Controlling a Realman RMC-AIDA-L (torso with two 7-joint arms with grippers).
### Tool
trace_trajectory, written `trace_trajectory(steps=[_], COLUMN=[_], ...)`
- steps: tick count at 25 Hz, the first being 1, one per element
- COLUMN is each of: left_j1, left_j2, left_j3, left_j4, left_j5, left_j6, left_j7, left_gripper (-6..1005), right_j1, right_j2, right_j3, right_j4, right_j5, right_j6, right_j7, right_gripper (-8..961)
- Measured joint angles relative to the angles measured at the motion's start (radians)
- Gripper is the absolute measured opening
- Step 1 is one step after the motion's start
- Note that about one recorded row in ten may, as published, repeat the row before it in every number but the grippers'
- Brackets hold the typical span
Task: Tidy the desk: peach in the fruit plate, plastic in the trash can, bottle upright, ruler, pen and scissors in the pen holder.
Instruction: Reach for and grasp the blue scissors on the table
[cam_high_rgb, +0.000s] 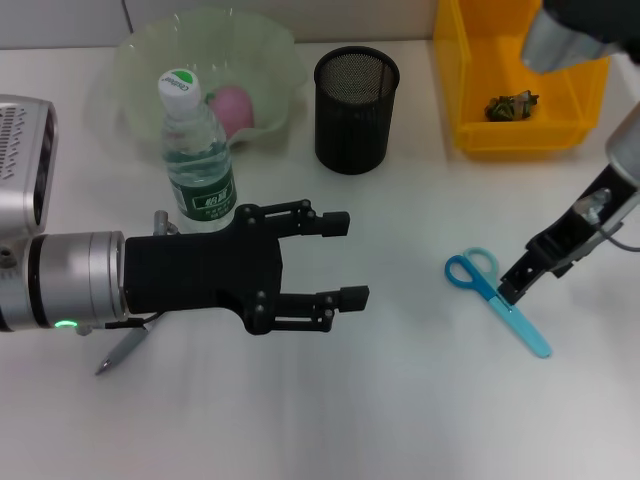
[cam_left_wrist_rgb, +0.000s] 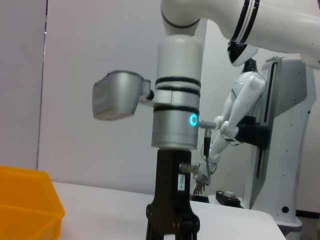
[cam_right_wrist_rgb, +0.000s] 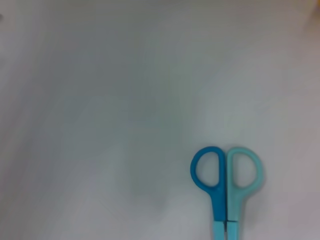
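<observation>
The desk (cam_high_rgb: 400, 400) was plain white, with a pale wall behind it and a second white robot standing farther back in the room. At the far edge sat a green plate (cam_high_rgb: 270, 60) holding the peach (cam_high_rgb: 233, 107), a black mesh holder (cam_high_rgb: 356, 96) and a yellow bin (cam_high_rgb: 520, 135) with crumpled plastic (cam_high_rgb: 511, 105) inside. The bottle (cam_high_rgb: 197, 160) stood upright before the plate. The left gripper (cam_high_rgb: 340, 262) hovered just beside the bottle, fingers apart, with the pen (cam_high_rgb: 124, 350) lying partly beneath its arm. The right gripper (cam_high_rgb: 512, 290) was down on the blue scissors (cam_high_rgb: 495, 295), just behind the handles; it had not closed.
</observation>
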Motion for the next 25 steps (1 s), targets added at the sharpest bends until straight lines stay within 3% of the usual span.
trace_trajectory(steps=[10,25], left_j1=[-0.003,-0.013], left_j2=[-0.003,-0.003], left_j3=[0.000,0.012], left_j4=[-0.001,-0.010], left_j5=[-0.001,-0.001], left_j6=[-0.022,-0.032], left_j7=[0.027,0.027], left_gripper=[787,787], right_j1=[0.034,0.062], right_j2=[0.007,0.008], right_j3=[-0.065,-0.104], right_j4=[0.131,0.193], right_j5=[0.009,0.047], right_j6=[0.169,0.200], right_j7=[0.050,0.064], right_gripper=[777,778])
